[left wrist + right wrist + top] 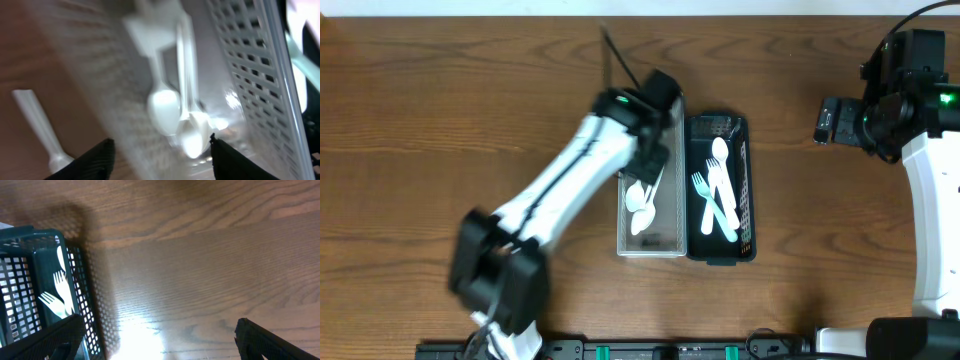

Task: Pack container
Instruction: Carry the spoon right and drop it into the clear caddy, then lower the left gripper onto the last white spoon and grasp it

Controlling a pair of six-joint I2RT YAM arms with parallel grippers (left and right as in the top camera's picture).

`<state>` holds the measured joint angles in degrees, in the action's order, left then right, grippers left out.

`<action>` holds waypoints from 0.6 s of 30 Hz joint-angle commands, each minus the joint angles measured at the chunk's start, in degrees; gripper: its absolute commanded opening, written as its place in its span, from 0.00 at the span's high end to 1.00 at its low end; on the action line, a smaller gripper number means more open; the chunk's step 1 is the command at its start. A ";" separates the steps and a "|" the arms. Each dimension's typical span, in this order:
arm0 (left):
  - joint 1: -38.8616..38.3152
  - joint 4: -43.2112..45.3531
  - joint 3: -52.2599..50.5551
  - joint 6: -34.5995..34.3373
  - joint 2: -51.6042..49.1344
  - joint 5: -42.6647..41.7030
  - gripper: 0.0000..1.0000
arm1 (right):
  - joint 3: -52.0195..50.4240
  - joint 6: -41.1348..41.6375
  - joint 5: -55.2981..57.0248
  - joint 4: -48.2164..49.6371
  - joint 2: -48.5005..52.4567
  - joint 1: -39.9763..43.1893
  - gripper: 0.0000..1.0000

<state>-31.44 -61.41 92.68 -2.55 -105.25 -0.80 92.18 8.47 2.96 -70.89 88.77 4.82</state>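
Currently the left gripper (160,140) is hovering, fingers spread wide, above the grey basket (675,246) where white spoons (641,205) are lying; the right gripper (160,321) is hanging, even wider, well right of it.

White forks (60,283) in green basket (83,306)

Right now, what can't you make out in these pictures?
- Overhead: the left arm covers the upper end of the white basket.
- Left wrist: motion blur; the spoons cannot be counted surely.
- Right wrist: the green basket is cut off by the left edge, so most of its contents are unseen.
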 commanded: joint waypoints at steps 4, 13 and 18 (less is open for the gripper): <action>13.97 -1.31 2.25 1.46 8.79 3.65 0.25 | -0.13 -0.63 -0.20 -0.02 0.44 0.42 0.01; 29.03 1.16 -4.61 4.61 3.02 1.42 0.22 | -0.13 -0.61 -0.20 0.22 0.44 0.42 0.01; 30.40 4.44 -8.83 5.33 -2.27 -1.81 0.22 | -0.13 -0.63 -0.20 0.20 0.44 0.42 0.01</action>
<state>-1.26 -57.49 85.56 1.43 -105.14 -0.05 92.18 8.47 2.96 -70.76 88.77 4.82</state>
